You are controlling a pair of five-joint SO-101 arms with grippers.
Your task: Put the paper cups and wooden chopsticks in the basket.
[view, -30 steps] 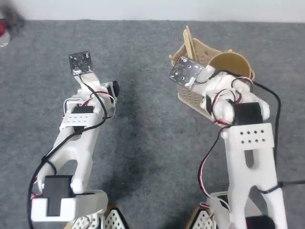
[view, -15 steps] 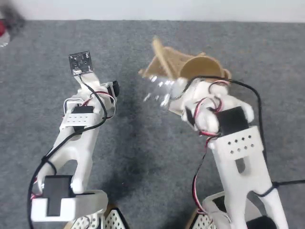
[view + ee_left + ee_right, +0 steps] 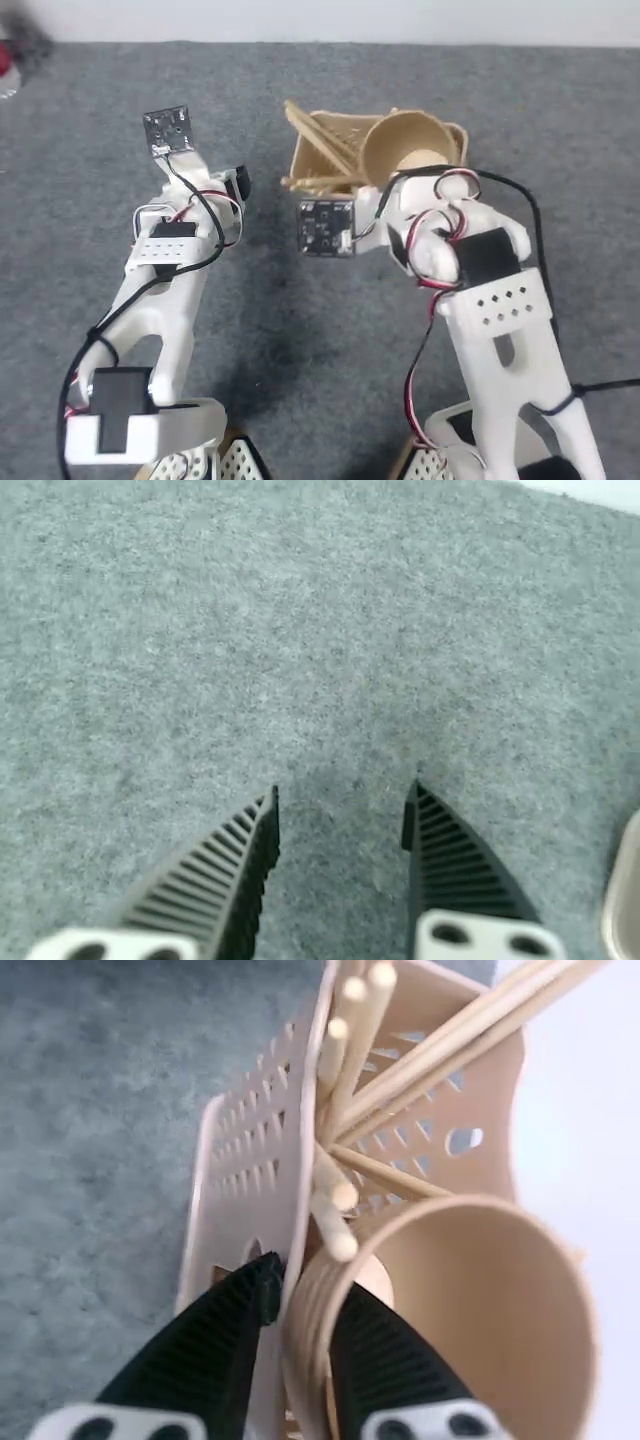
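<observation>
Carpet (image 3: 300,80): grey; left gripper (image 3: 340,810) idle, jaws apart.
Basket (image 3: 240,1150): just swung left to centre, right gripper (image 3: 300,1285) clamped on its wall.
Cup (image 3: 480,1300), chopsticks (image 3: 440,1030): inside; task looks done.

- I see the right arm (image 3: 490,300) has swung the basket (image 3: 345,135) across toward the left arm (image 3: 175,250); the two are clearly nearer than a second ago.
- The basket has turned on the way: the wooden chopsticks (image 3: 318,150) now fan out toward the left arm.
- The paper cup (image 3: 405,150) came along, its mouth now more open to the high view.
</observation>
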